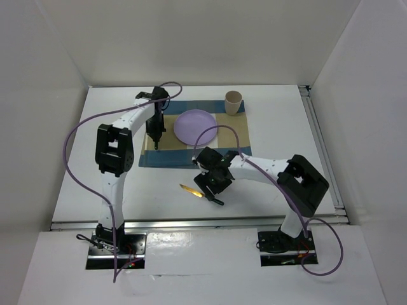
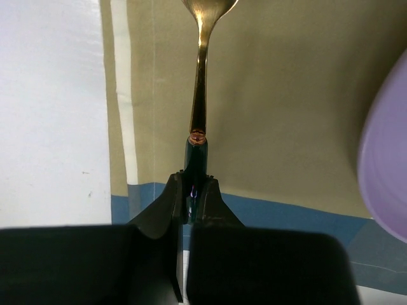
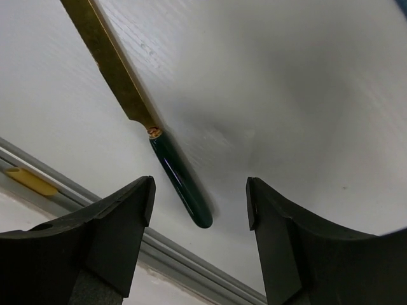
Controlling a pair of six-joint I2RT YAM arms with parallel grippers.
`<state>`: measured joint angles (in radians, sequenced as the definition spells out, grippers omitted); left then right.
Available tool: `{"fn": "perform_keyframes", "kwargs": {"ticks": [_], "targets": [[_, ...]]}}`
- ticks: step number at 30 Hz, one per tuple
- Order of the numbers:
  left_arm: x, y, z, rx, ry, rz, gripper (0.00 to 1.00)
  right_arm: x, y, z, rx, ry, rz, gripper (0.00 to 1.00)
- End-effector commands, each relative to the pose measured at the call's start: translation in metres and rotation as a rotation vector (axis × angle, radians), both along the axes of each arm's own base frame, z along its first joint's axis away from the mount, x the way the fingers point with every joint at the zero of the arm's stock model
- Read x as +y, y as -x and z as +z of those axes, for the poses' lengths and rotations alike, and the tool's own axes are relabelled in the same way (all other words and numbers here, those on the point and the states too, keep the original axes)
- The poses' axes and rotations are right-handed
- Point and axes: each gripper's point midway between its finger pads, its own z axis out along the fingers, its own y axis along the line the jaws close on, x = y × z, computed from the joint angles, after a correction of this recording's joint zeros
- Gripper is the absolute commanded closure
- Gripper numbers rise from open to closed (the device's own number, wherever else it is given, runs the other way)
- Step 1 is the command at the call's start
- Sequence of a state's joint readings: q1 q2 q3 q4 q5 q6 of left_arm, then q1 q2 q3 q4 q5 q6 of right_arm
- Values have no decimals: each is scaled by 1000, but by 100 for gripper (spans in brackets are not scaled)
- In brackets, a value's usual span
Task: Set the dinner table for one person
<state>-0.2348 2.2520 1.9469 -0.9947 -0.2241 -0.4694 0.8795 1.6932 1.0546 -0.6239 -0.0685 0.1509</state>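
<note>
My left gripper [image 2: 193, 185] is shut on the dark green handle of a golden spoon [image 2: 200, 82], over the left part of the striped placemat [image 1: 236, 137] and beside the purple plate [image 1: 196, 126]. In the top view that left gripper [image 1: 154, 141] points down just left of the plate. A knife [image 3: 112, 62] with a golden blade and a dark green handle [image 3: 182, 186] lies on the white dinner table [image 1: 95, 171] near its front edge. My right gripper [image 3: 200, 192] hangs open over the handle end, one finger on each side, touching nothing. The top view puts the right gripper [image 1: 212, 185] over the knife's handle.
A beige cup [image 1: 234, 101] stands at the placemat's far right corner. An aluminium rail [image 1: 191, 220] runs along the front edge close to the knife, and another along the right edge [image 1: 321, 146]. White walls close in the table.
</note>
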Motion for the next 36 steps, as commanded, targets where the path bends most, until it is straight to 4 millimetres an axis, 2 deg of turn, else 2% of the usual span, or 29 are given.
{"fn": "perform_keyframes", "kwargs": {"ticks": [1, 4, 5, 7, 9, 10, 13, 14, 17, 18, 19, 21, 22, 23, 25, 26, 29, 31, 33, 34, 35, 36], "targets": [[-8, -6, -2, 0, 22, -37, 100, 11, 5, -7, -17, -26, 40, 29], [-12, -5, -13, 20, 39, -41, 100, 7, 9, -17, 7, -8, 16, 29], [-13, -8, -11, 11, 42, -41, 100, 9, 12, -17, 7, -8, 27, 29], [-14, -5, -21, 36, 50, -43, 100, 11, 12, -20, 11, -8, 18, 32], [-15, -7, -23, 36, 50, -43, 100, 9, 15, -28, 22, 19, 15, 34], [-15, -7, -23, 36, 50, -43, 97, 8, 13, -28, 16, 24, 2, 38], [-20, -4, -22, 60, 76, -60, 77, 5, 17, -35, 38, 48, -8, 51], [-21, -8, -10, 29, 83, -61, 63, 6, 19, -35, 38, 49, 1, 64], [-18, -6, 13, -1, 78, -69, 44, 10, 21, -24, 34, 39, 3, 84], [-22, -4, 32, -32, 85, -80, 29, 11, 26, -17, 27, 31, 18, 94], [-21, -1, 42, -43, 84, -92, 23, 14, 26, -8, 16, 29, 25, 99], [-21, -1, 70, -91, 92, -102, 11, 18, 26, 14, -7, 5, 13, 100], [-21, -3, 93, -144, 102, -104, 5, 13, 27, 23, -9, 21, 10, 100], [-20, -2, 108, -171, 105, -115, 5, 18, 22, 37, -30, -1, -4, 100], [-19, 2, 131, -207, 112, -117, 3, 14, 12, 59, -100, 1, -38, 100], [-19, 3, 148, -249, 120, -118, 2, 5, -5, 71, -134, 11, -123, 100], [-25, 16, 173, -291, 157, -114, 2, -8, -47, 91, -224, -12, -329, 100], [-23, 25, 180, -301, 168, -93, 2, -24, -82, 90, -233, -18, -509, 100], [-28, 39, 191, -334, 201, -79, 2, -25, -109, 100, -229, -81, -653, 100], [-31, 45, 194, -345, 211, -77, 2, -41, -127, 93, -218, -65, -730, 100], [-29, 49, 186, -345, 208, -62, 2, -41, -143, 96, -236, -97, -769, 100], [-32, 54, 186, -359, 217, -62, 2, -45, -152, 93, -233, -103, -812, 100]]}}
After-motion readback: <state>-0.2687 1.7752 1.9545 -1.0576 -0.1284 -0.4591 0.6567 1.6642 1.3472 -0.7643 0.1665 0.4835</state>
